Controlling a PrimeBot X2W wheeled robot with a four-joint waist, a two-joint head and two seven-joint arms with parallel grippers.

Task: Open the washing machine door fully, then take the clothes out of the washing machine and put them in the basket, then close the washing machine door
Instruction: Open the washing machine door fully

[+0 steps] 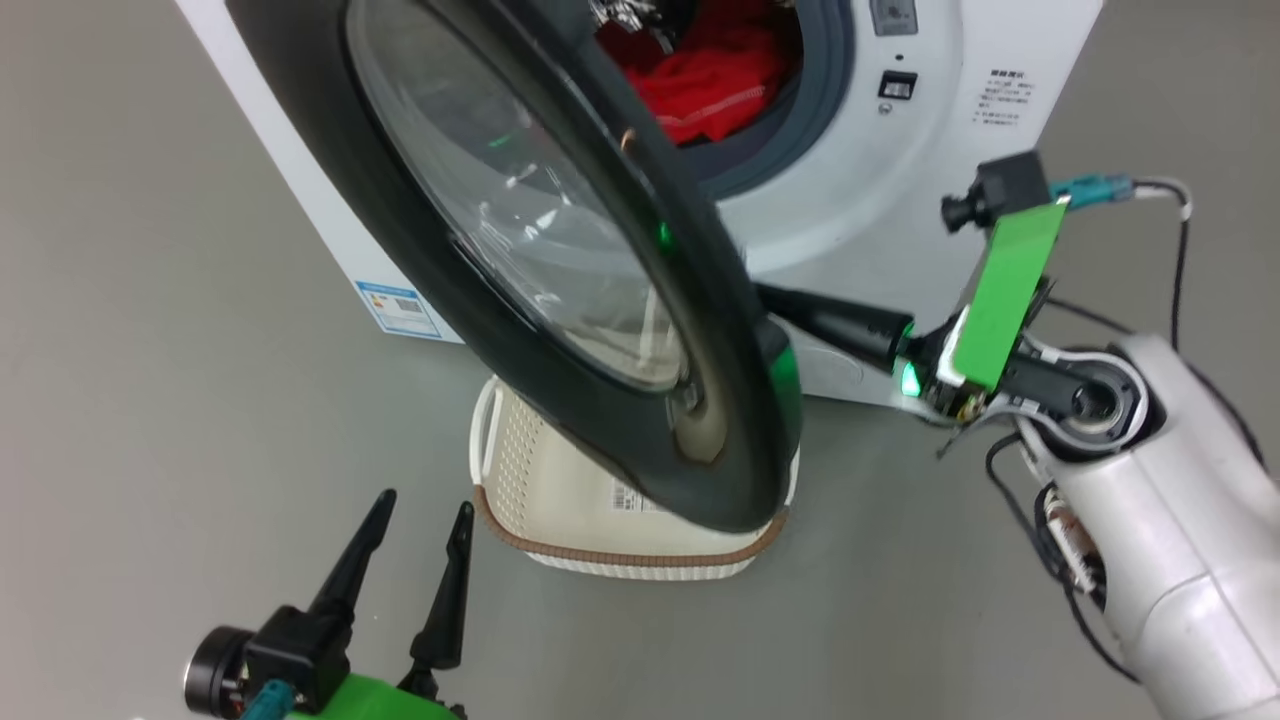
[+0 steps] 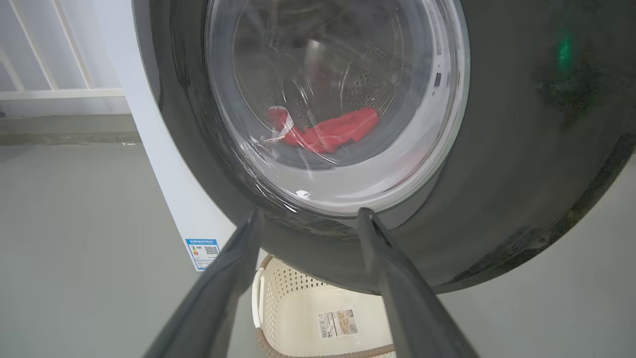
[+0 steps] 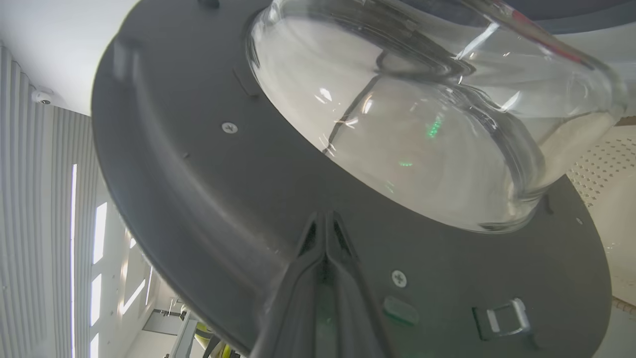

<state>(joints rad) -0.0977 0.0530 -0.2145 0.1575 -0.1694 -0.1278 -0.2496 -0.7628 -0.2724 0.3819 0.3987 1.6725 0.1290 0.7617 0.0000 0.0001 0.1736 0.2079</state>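
Observation:
The washing machine door (image 1: 620, 420) stands partly swung out, its glass bowl facing the drum. Red clothes (image 1: 715, 85) lie in the drum of the white washing machine (image 1: 870, 200). Under the door's lower edge the cream basket (image 1: 560, 500) sits on the floor. My right gripper (image 1: 775, 297) reaches behind the door; in the right wrist view it (image 3: 325, 215) is shut, tips against the door's dark inner face (image 3: 198, 189). My left gripper (image 1: 425, 505) is open and empty at the lower left, short of the basket. Its wrist view shows the clothes (image 2: 333, 132) through the door (image 2: 521, 149).
Grey floor surrounds the machine. A blue energy label (image 1: 400, 308) is stuck low on the washer's side. The door overhangs much of the basket (image 2: 298, 318). White railing (image 2: 49, 92) stands behind at the left. My right arm's cables hang at the right.

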